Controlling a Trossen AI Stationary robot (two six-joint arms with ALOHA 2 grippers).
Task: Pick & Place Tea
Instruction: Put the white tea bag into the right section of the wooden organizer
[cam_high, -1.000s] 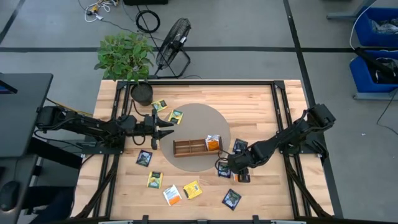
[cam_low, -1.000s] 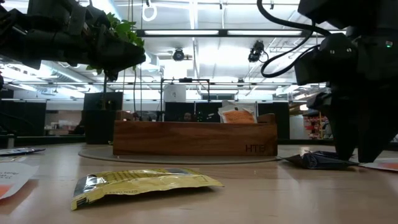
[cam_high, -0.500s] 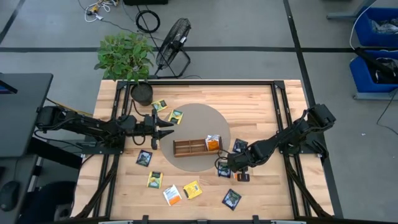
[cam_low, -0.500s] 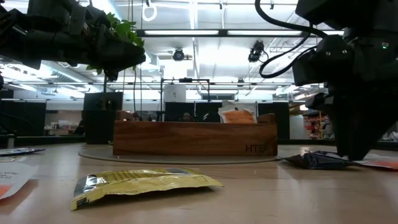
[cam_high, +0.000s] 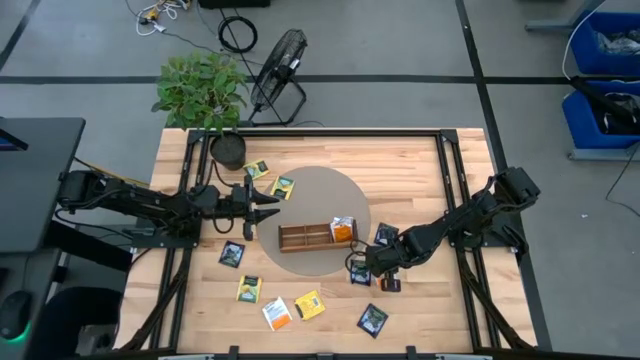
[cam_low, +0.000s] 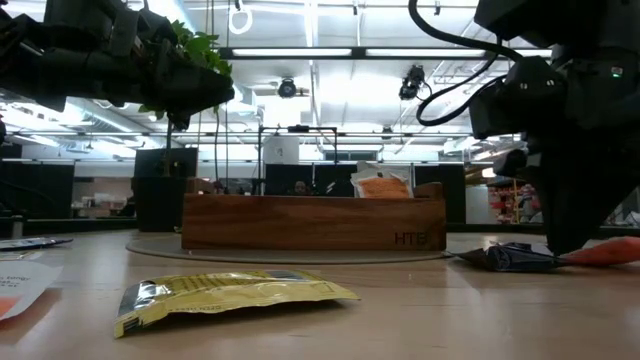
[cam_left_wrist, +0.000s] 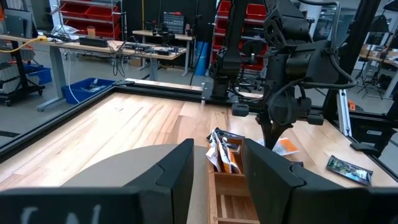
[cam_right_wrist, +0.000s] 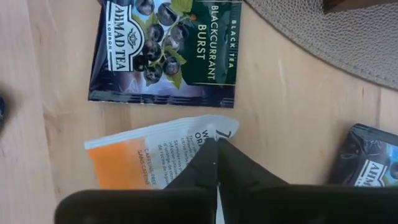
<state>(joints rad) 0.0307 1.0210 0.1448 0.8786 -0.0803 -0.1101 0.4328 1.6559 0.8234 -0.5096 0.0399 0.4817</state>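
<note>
A white-and-orange tea sachet (cam_right_wrist: 149, 158) lies on the wood right of the round mat, and my right gripper (cam_right_wrist: 217, 144) stands over it, pointing down and shut on it. A black blackcurrant sachet (cam_right_wrist: 168, 50) lies just beyond it, and another black one (cam_right_wrist: 373, 162) lies beside it. The wooden tray (cam_high: 315, 236) sits on the mat (cam_high: 310, 190) with a sachet (cam_high: 343, 229) standing in its right compartment. My left gripper (cam_high: 272, 205) hovers open and level at the mat's left side. My right gripper pinches the white end of the white-and-orange sachet (cam_right_wrist: 205, 134) between its two shut fingers, at the sachet's edge. The fingers come from above, pointing down. In the low view the sachet (cam_low: 612, 250) slants up a little beside the fingers, close over the table.
More sachets are scattered on the table: yellow ones (cam_high: 248, 288) (cam_high: 310, 304), a white-and-orange one (cam_high: 276, 314), black ones (cam_high: 232, 254) (cam_high: 372, 319) (cam_high: 386, 235). A yellow sachet (cam_low: 235, 293) lies near the low camera. A plant pot (cam_high: 228, 150) stands at the far left.
My right gripper has shut on the white-and-orange sachet without shifting its place. The sachet lay flat on the wood before; now its side by the fingers is tipped up.
</note>
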